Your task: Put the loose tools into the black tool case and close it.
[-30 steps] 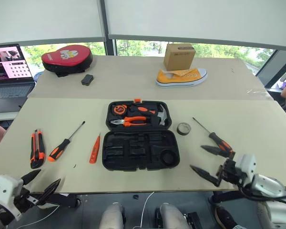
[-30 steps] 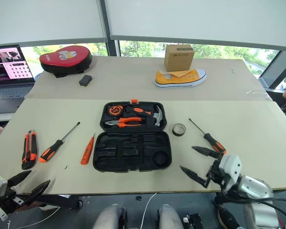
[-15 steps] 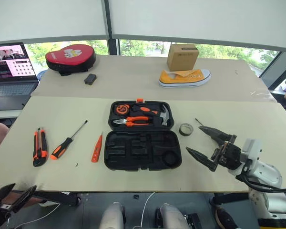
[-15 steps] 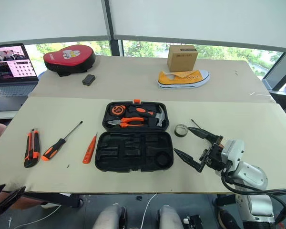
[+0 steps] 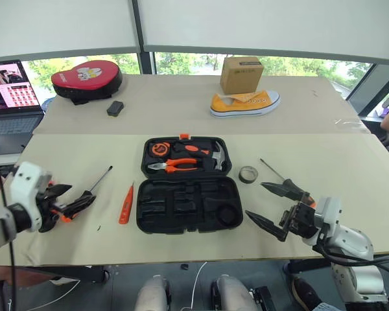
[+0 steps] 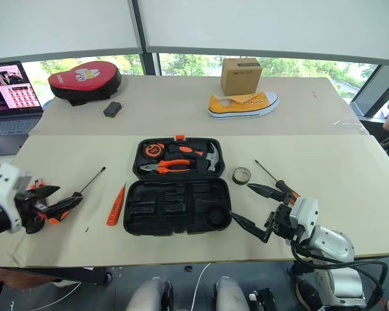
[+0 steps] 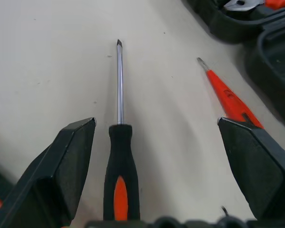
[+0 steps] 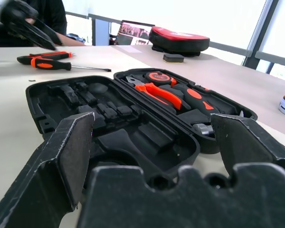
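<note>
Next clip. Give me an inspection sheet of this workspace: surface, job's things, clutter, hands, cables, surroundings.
Surface: beige table.
Job's things: black tool case open; screwdriver, tester screwdriver, tape roll, second screwdriver loose.
Clutter: yellow shoe, cardboard box, red-and-black bag on the far table.
Hands: left hand open over the screwdriver; right hand open, empty.
Cables: nothing seen on the table.
Surroundings: laptop, windows.

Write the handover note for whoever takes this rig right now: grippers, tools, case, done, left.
Left gripper: open, empty, fingers either side of a black-and-orange screwdriver on the table.
Right gripper: open, empty, beside the tool case.
Tool case lies open at table centre.
Loose: tester screwdriver left of case; tape roll and second screwdriver to its right.
Done: tape measure, hammer and pliers in case.
Left: load every loose tool, close case.
</note>
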You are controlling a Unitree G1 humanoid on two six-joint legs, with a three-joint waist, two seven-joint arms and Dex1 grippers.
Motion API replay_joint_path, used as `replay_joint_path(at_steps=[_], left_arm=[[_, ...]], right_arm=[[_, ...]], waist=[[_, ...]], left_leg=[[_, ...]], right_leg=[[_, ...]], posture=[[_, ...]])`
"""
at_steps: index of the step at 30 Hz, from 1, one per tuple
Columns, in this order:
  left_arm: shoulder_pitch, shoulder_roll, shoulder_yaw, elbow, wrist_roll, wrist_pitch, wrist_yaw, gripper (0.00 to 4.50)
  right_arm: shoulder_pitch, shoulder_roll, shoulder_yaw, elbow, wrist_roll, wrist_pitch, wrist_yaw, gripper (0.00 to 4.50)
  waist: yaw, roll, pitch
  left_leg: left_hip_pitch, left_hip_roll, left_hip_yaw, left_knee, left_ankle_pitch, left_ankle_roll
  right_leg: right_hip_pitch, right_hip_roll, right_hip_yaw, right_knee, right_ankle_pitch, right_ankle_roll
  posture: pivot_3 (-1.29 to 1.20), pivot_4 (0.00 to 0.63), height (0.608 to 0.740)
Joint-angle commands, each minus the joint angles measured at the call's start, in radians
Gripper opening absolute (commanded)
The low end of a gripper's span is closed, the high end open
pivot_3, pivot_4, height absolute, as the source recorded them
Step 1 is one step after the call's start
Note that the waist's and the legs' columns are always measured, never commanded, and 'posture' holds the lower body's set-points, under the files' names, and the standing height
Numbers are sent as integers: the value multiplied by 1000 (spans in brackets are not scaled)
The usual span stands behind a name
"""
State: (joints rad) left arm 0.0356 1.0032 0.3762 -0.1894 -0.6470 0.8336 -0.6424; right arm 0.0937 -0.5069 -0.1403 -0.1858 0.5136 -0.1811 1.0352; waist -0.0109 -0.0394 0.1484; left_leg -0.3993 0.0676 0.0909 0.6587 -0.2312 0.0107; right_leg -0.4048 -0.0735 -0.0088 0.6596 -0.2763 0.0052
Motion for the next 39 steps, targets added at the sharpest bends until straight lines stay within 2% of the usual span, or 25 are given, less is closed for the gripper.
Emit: replay_joint_path(at_steps=[1,6,8,9,11,14,16,18,24,27,30,35,39], left_arm=[[-48,36,-80,33,71,50,7,3806],[-55,49,-88,25,91,91,-20,1956],[-55,44,-100,34,107,70,-38,1430],[-57,38,-106,39,118,43,-49,956],[-69,25,-109,46,129,-4,-76,512],[-95,6,-94,49,133,-115,-140,446],[-160,-20,-69,23,93,-280,-275,439],[-245,-30,-101,-15,64,-345,-371,439],[-508,-107,-419,-39,180,-365,-481,439],[-609,-158,-568,5,286,-358,-494,439],[-685,-197,-714,132,466,-424,-479,439],[-754,-264,-787,222,570,-445,-474,439],[-754,-287,-808,214,600,-471,-513,439]], right_arm=[[5,-3,-25,-43,11,-9,-19,4500],[26,-7,-33,-69,8,-2,-47,4500],[31,-6,-28,-78,4,0,-58,4500],[33,-6,-26,-80,2,1,-62,4500],[32,-6,-22,-81,0,1,-67,4500],[30,-11,-23,-77,-1,1,-67,4500],[32,-31,-57,-64,-5,-3,-71,4500],[42,-53,-100,-52,-6,-9,-78,4500],[51,-88,-137,-23,-13,-18,-57,4500],[45,-86,-137,-27,-13,-13,-59,4500],[54,-78,-136,-51,-13,-8,-72,4500],[100,-60,-143,-102,-13,-7,-107,4500],[137,-51,-145,-125,-16,-13,-121,4500]], waist=[[-4,0,0],[0,0,0],[0,0,0],[0,0,0],[1,0,0],[6,0,0],[11,0,0],[23,-2,1],[29,1,0],[21,1,0],[13,1,0],[17,1,0],[23,1,0]], left_leg=[[0,0,0,0,0,0],[0,0,0,0,0,0],[0,0,0,0,0,0],[0,0,0,0,0,0],[0,0,0,0,0,0],[0,0,0,0,0,0],[0,0,1,0,0,0],[-3,-1,1,2,1,-1],[-2,-4,6,2,1,-1],[-3,-3,6,2,1,-1],[-3,-2,5,2,1,-1],[-5,-1,3,2,1,-1],[-6,-2,3,4,1,-1]], right_leg=[[0,0,0,0,0,0],[0,-1,0,0,0,0],[0,-2,0,0,0,0],[0,-2,0,0,0,0],[0,-3,1,0,0,0],[0,-3,0,0,0,0],[0,-3,0,0,0,0],[-1,-3,-2,0,0,0],[2,-2,-1,-2,1,1],[1,0,0,-2,1,2],[0,4,2,-1,1,2],[0,7,4,-2,1,2],[0,12,17,-3,0,3]], posture=[[0,150,740],[0,150,740],[0,150,740],[0,150,740],[0,150,740],[0,150,740],[0,150,740],[0,150,740],[0,150,740],[0,150,740],[0,150,740],[0,150,740],[0,150,740]])
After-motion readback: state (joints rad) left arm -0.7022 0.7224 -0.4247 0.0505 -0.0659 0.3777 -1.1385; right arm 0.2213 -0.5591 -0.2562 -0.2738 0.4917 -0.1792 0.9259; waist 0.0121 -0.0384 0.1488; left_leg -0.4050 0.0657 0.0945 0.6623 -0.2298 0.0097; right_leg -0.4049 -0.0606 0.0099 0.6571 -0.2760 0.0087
